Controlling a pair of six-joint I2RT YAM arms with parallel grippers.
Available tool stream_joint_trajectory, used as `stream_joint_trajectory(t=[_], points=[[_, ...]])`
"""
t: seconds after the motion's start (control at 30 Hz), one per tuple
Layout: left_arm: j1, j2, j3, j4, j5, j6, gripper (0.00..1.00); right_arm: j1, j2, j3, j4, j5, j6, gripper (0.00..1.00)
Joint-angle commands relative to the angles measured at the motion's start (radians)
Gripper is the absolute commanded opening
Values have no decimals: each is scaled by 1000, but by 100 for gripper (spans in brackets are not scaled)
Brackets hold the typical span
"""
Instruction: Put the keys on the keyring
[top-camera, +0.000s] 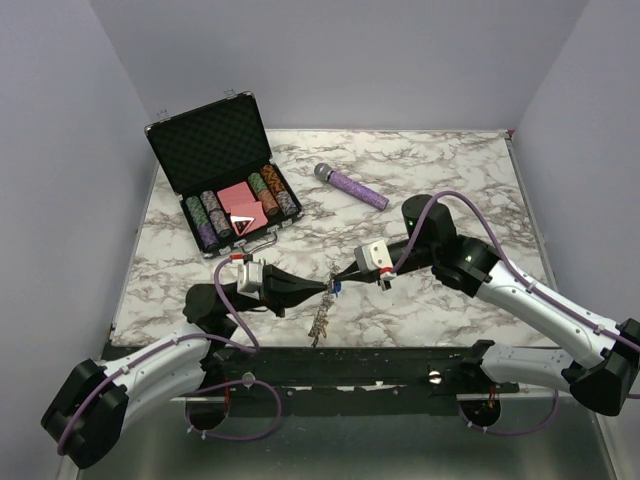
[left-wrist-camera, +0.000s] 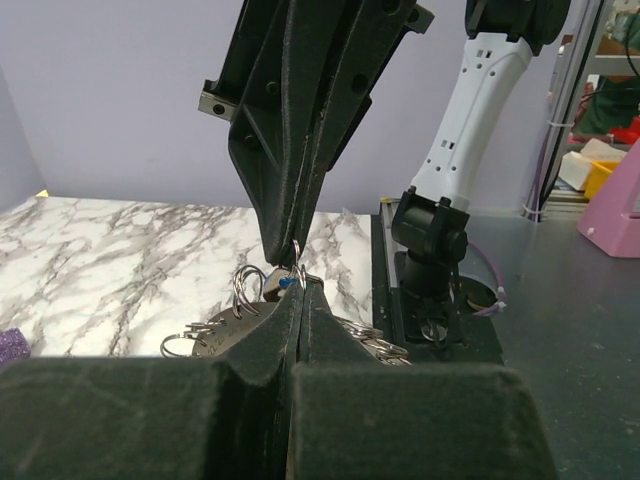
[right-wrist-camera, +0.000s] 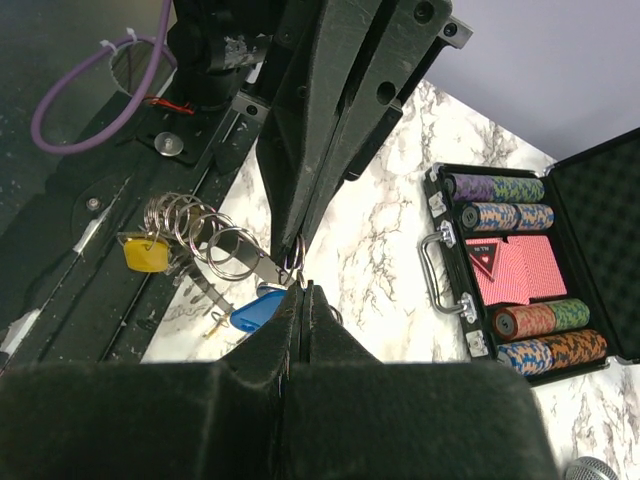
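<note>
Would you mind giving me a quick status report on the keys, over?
Left gripper and right gripper shut, tips meeting on key bunch. Blue key at the tips. Poker case, microphone well clear.

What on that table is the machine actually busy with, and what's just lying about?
Part of the job:
- blue key
- yellow key
- keyring
- left pincer and right pincer, both shut, tips meeting at the keys

Just lying about:
- open poker case of chips
- purple microphone
</note>
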Motion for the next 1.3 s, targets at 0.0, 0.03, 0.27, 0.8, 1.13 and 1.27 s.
stream_joint_trajectory(t=[0.0, 0.03, 0.27, 0.8, 1.13, 1.27], points=[[-1, 21, 36, 132, 84, -69, 0, 7, 11, 41, 4, 40, -41, 1], [0, 25, 36, 142, 90, -76, 0, 8, 11, 41, 1, 42, -50, 0], [2, 30, 50, 106, 129, -78, 0, 15, 11, 56, -18, 52, -97, 0], [29, -4, 119, -147, 196, -46, 0, 14, -6, 92, -138, 45, -403, 1], [38, 34, 142, -109, 247, -122, 0, 19, -5, 69, -138, 32, -492, 0], [40, 48, 156, -135, 267, -132, 0, 22, -5, 69, -126, 42, -510, 0]])
